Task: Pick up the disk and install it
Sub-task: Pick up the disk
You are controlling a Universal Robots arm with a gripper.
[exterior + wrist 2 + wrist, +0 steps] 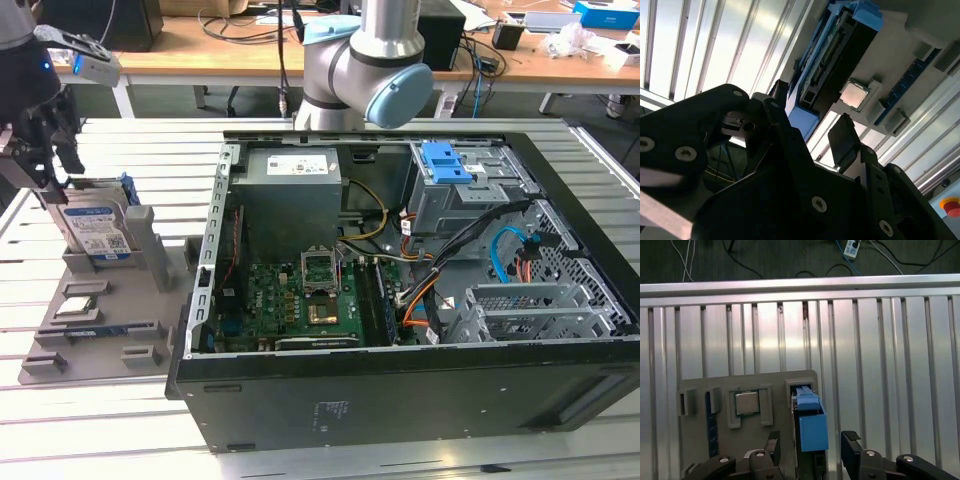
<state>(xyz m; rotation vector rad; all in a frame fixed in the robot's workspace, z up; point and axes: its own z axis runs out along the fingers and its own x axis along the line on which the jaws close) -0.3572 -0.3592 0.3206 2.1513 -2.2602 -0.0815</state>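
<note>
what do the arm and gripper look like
The arm is a thick silver-grey tube with rounded light blue joint caps. The gripper is matte black, built of angular linkage plates dotted with silver screw heads; its two fingers are flat and black.

Noted disk (95, 232): flat, rectangular, silver, with a white-and-blue barcode label facing outward in the exterior view, clipped in a blue plastic frame (810, 427). Stands upright on edge in a slot of the grey holder (120, 290) on the slatted metal tabletop (130, 420), at the exterior view's left of the open computer case (400, 400), apart from it. Seen edge-on in both wrist views, blue frame end toward the camera, dark side showing in the second wrist view. Sits between the spread fingers (851, 446), one on each side with a gap to both; not gripped, not lifted.
</note>
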